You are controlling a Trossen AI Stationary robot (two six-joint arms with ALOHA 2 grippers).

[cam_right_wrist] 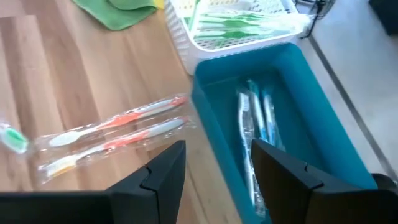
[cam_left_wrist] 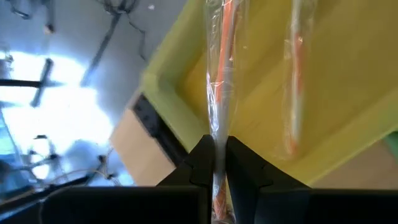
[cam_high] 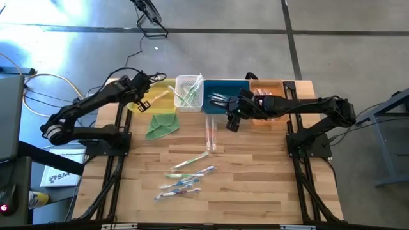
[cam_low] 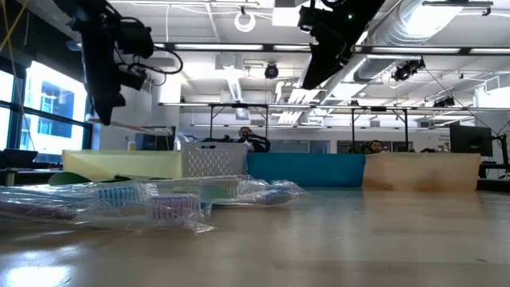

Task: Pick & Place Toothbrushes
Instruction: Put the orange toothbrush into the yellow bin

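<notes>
Wrapped toothbrushes (cam_low: 151, 199) lie loose on the worktop (cam_high: 255, 185), still unsorted

Left tool (cam_left_wrist: 216, 163) pinches an orange toothbrush (cam_left_wrist: 219, 74) above the yellow bin (cam_high: 161, 88); right tool (cam_right_wrist: 214, 163) stands part open over the blue bin (cam_right_wrist: 292, 112), partly filled

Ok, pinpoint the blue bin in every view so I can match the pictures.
High view: blue bin at the table's far edge, centre, between white basket and tan bin.
Low view: blue wall mid-picture, right of the white basket.
Left wrist view: not in it.
Right wrist view: right half, toothbrushes inside.
Shared landmark: the white basket.
</notes>
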